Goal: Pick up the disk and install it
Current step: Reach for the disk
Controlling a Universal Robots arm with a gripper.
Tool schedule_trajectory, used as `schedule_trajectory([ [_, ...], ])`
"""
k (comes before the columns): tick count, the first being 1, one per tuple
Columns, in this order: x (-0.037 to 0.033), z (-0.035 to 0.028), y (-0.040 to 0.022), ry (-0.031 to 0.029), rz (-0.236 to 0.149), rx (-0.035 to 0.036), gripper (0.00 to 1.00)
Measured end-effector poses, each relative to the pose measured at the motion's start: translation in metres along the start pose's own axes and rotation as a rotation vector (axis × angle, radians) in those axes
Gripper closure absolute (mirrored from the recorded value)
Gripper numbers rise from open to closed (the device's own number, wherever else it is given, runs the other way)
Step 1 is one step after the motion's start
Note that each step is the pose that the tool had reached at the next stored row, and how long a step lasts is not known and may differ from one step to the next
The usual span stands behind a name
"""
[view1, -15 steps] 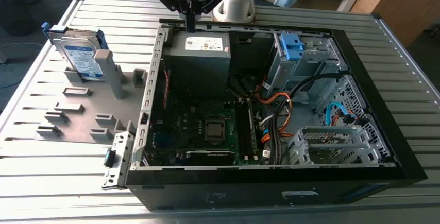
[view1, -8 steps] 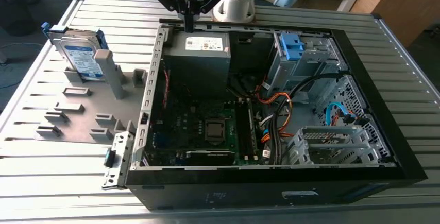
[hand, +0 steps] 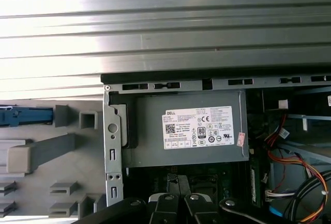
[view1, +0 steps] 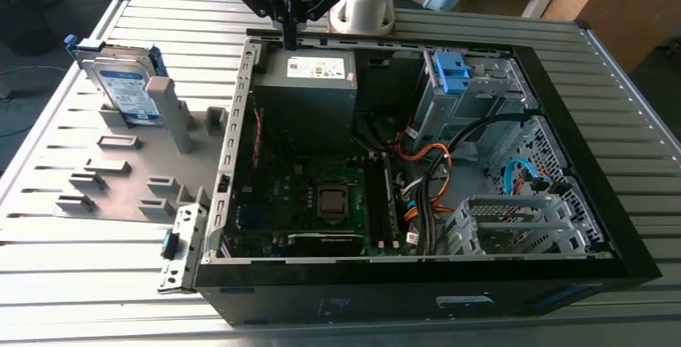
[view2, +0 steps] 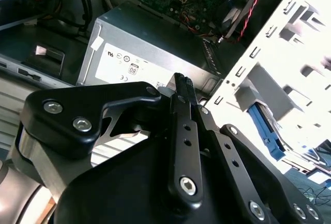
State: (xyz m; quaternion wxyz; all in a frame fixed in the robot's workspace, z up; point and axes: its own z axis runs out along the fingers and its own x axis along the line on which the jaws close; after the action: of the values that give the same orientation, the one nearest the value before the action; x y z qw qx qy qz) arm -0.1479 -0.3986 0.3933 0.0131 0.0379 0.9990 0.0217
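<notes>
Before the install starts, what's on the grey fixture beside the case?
The disk stands on edge there, blue rails on, beside a grey post. A grey block hides its lower edge; its far face is unseen.

The counter (view1: 623, 100) was made of long silver slats, and bright light shone off it. Behind it, on the exterior view's right, stood some brown wooden furniture (view1: 623, 4). The floor (view1: 24, 136) was grey.

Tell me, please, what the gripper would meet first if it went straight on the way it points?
The gripper would probably meet the grey power-supply box first, near the case wall; depth is unclear.
</notes>
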Motion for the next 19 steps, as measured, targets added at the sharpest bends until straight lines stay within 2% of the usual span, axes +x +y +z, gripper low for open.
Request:
schedule_trajectory([
  [19,0.0077,-0.0002,-0.0006,0.0000,0.000,0.0001,0.89],
])
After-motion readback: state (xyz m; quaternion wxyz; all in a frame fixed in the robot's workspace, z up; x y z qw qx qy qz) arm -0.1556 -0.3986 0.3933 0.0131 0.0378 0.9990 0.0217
